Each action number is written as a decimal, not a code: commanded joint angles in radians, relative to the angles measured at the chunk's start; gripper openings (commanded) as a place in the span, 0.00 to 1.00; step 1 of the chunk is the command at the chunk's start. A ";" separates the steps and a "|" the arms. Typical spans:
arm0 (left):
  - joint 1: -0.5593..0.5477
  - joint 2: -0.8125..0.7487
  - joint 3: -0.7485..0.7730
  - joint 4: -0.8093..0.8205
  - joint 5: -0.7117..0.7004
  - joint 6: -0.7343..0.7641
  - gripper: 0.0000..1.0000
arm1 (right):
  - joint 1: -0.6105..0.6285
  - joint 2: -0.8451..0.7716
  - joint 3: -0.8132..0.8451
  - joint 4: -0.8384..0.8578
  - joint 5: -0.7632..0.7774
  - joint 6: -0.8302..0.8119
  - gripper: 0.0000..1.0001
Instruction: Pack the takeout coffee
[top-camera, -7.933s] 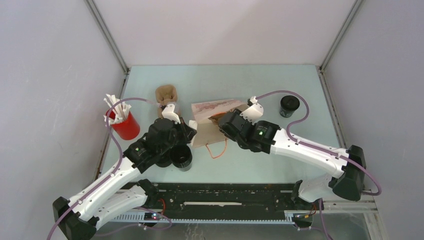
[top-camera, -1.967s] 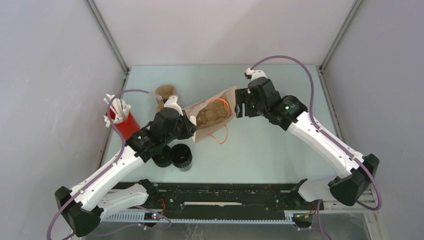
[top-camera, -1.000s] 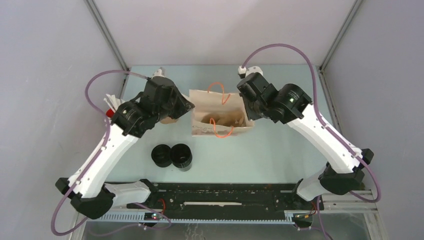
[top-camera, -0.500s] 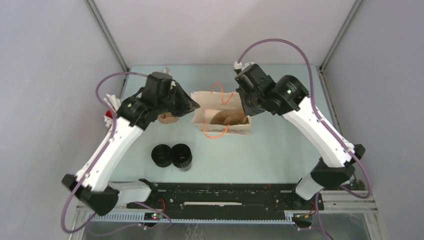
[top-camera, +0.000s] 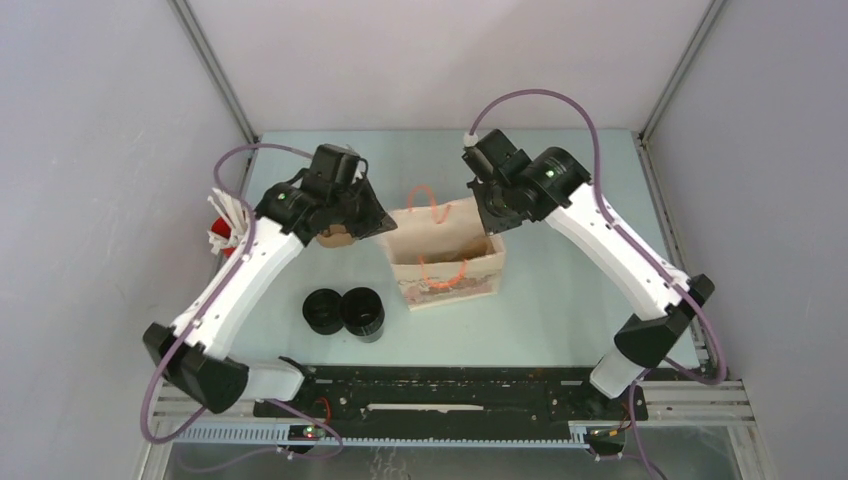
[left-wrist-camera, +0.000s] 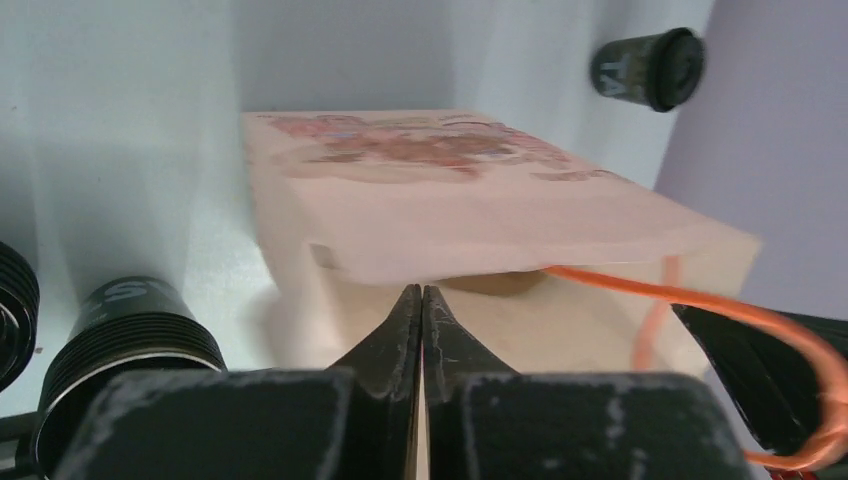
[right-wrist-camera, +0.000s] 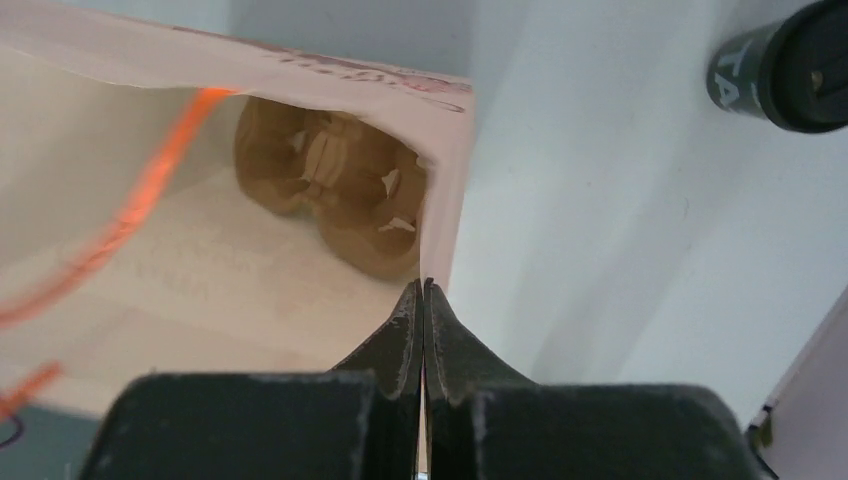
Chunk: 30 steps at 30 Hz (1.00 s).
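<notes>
A brown paper bag with orange handles stands upright at the table's centre. My left gripper is shut on its left rim, which also shows in the left wrist view. My right gripper is shut on its right rim, seen too in the right wrist view. Two open black coffee cups stand side by side near the front left. A third coffee cup stands right of the bag; my right arm hides it in the top view. A brown pulp carrier lies inside the bag.
A red cup with white sticks stands at the left edge, partly behind my left arm. Another brown pulp piece sits on the table under my left wrist. Walls enclose the table on three sides.
The bag has gone from lying tilted to standing upright and shifted slightly nearer. Both grippers rose with its rim, one on each side, and the mouth is held open.
</notes>
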 joint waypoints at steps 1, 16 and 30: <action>-0.010 -0.147 0.064 0.011 -0.006 0.034 0.07 | 0.016 -0.101 0.038 -0.010 -0.044 0.010 0.00; -0.130 -0.256 0.031 -0.066 -0.179 0.155 0.71 | -0.050 -0.131 -0.115 0.120 -0.098 0.019 0.00; -0.199 -0.084 0.054 -0.041 -0.270 0.141 0.57 | -0.044 -0.147 -0.161 0.146 -0.073 0.010 0.00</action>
